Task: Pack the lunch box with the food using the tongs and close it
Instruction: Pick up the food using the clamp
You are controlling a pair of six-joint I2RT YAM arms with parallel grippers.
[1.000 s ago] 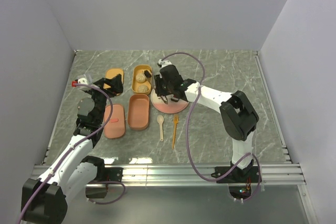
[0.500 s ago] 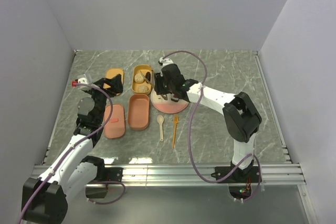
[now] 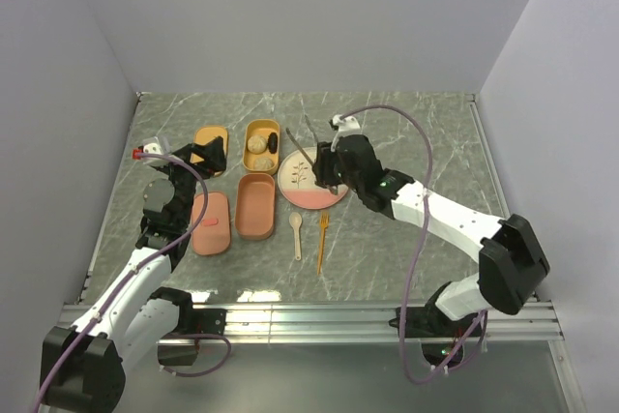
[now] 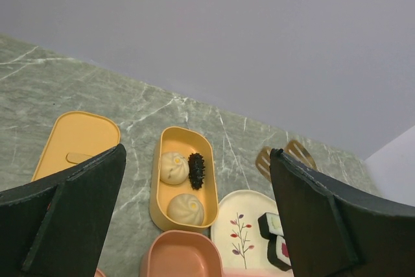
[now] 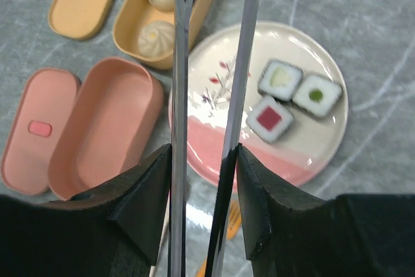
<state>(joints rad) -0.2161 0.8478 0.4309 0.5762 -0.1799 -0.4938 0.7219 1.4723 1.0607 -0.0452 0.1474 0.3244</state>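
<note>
The tongs [image 5: 180,95] are pinched between the fingers of the right tool [image 5: 202,183], one finger pressed against the outside of each slender arm. The joined end pokes out just below the tool. The two arms are held apart, nothing is carried between them, and their tips reach past the far rim of the plate [image 5: 314,142], just beside the yellow box [image 5: 130,21]. The left tool [image 3: 211,155] is spread wide and empty, hovering by the yellow lid [image 3: 210,138].

Two buns [image 5: 155,36] and a dark piece [image 4: 196,170] are already lying in the yellow box. Three sushi rolls [image 5: 270,119] remain on the plate, packed close together. The pink box [image 5: 107,134] is empty, with the pink lid [image 5: 32,128] just beside it on the surface [image 5: 376,17].

The tongs are judged to be light, stiff and springy. Their smooth metal could twist or slide in the pads, so a hold across both arms suits them, since a squeeze there closes the tips. The rolls are judged to be small, light and firm, with flat wrapped sides. Each would best be taken across two opposite dark sides, starting with an outer roll, because little room is left between them for a tip. A gentle squeeze is advised, as a hard one could shoot a roll out sideways.
</note>
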